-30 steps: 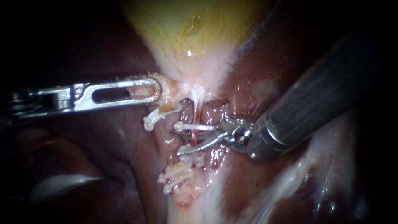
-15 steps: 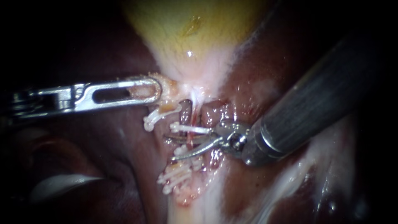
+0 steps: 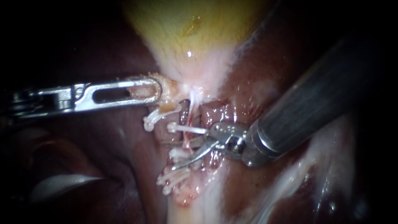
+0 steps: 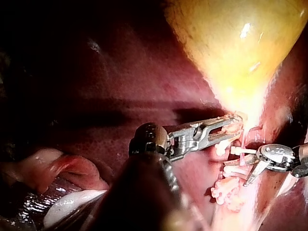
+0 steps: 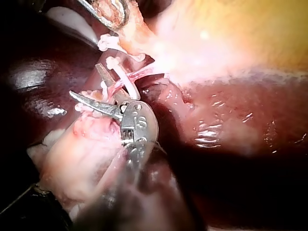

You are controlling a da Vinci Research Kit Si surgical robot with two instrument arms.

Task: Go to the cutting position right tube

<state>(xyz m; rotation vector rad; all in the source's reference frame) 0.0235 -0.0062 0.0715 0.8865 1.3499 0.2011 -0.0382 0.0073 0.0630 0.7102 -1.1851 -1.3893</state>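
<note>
Broadly, the scene is filled by the dark red liver, against which the yellow gallbladder is seen tapering downward to a pale, whitish neck.

The right instrument is brought in from the upper right, its thick dark shaft ending in a small metal hinge and two slim, curved blades. Its jaws are held moderately apart: a clear gap is shown between them and nothing is gripped.

The left instrument is laid almost level from the left. Its slotted jaws are closed on pale tissue at the gallbladder's neck, and that tissue can be seen through the slot and around the tip.

The tube, thin and reddish, is found running down from the neck, just to the right of the left instrument's tip. It is straddled by the open blades of the right instrument, one blade being placed to each side of it, and in the right wrist view it is seen crossing between the blades, out from the hinge. Whether either blade touches it cannot be told.

An upper clip, white, is set across the tube just above the upper blade. A side clip is seen hanging below the left instrument's tip, apart from the tube. A cluster of clips is gathered on pale tissue just beneath the lower blade.
</note>
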